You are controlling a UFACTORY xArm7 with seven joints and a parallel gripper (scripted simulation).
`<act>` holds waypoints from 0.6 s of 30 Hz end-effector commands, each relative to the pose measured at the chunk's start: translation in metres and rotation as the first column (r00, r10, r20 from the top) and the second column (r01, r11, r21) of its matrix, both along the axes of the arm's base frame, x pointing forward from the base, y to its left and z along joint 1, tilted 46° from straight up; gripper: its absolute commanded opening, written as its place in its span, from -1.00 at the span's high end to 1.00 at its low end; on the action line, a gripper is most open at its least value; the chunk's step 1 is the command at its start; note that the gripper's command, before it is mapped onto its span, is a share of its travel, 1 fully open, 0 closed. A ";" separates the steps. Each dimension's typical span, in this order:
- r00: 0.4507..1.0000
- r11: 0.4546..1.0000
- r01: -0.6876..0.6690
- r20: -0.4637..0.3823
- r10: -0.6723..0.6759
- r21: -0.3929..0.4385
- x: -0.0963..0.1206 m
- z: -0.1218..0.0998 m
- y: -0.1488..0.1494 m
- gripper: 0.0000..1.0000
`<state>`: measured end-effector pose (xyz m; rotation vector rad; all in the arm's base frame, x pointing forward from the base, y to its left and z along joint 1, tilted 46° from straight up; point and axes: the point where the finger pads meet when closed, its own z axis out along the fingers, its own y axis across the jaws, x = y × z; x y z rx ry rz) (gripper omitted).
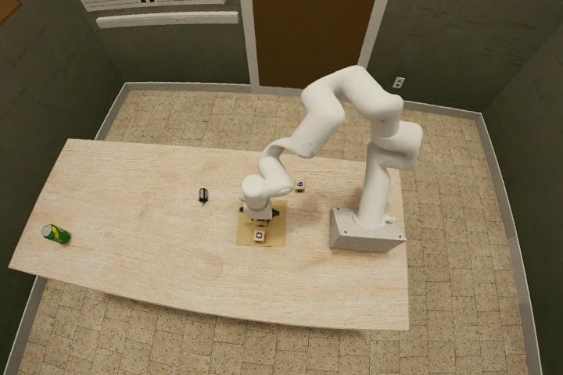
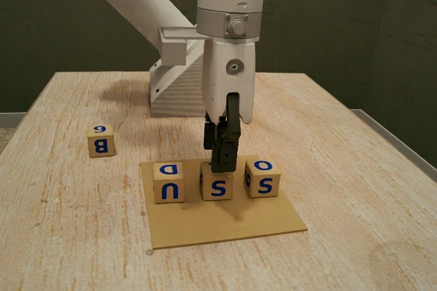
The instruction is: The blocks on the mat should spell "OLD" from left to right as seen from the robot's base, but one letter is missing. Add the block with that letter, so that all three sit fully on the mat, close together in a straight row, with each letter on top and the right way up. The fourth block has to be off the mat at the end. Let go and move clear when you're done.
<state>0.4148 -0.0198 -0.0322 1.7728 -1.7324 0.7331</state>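
Three wooden letter blocks stand in a row on the tan mat [image 2: 226, 222] [image 1: 275, 238]. In the exterior view, the left block [image 2: 168, 182] shows D on top. The right block [image 2: 263, 178] [image 1: 259, 236] shows O on top. The middle block [image 2: 217, 187] shows S on its near side, and its top is hidden by the fingers. My gripper [image 2: 221, 165] [image 1: 259, 218] points straight down over the middle block. It is open, with its fingertips at the block's top edge. The fourth block [image 2: 101, 140] [image 1: 299, 186], with 6 on top and B on its side, lies on the table off the mat.
The robot's base [image 1: 366, 230] [image 2: 172, 92] stands on the table behind the mat. A small black object [image 1: 202, 194] stands left of the mat. A green can [image 1: 55, 233] lies near the table's far left edge.
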 end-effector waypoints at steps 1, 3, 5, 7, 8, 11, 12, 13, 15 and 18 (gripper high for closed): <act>1.000 1.000 0.000 0.001 0.000 -0.001 0.000 0.014 0.014 -0.24; 1.000 1.000 0.000 0.001 0.000 -0.001 0.000 0.020 0.019 -0.24; 1.000 1.000 0.000 0.001 0.000 -0.001 0.000 0.024 0.023 -0.24; 1.000 1.000 0.000 0.001 0.000 -0.001 0.000 0.026 0.025 -0.24; 1.000 1.000 0.000 0.001 0.000 -0.001 0.000 0.026 0.026 -0.24; 1.000 1.000 0.000 0.001 0.000 -0.001 0.000 0.027 0.027 -0.24; 1.000 1.000 0.000 0.001 0.000 -0.001 0.000 0.027 0.027 -1.00; 1.000 1.000 0.000 0.001 0.000 -0.001 0.000 0.027 0.027 -1.00; 1.000 1.000 0.000 0.001 0.000 -0.001 0.000 0.027 0.027 -1.00; 1.000 1.000 0.000 0.001 0.000 -0.001 0.000 0.027 0.027 -1.00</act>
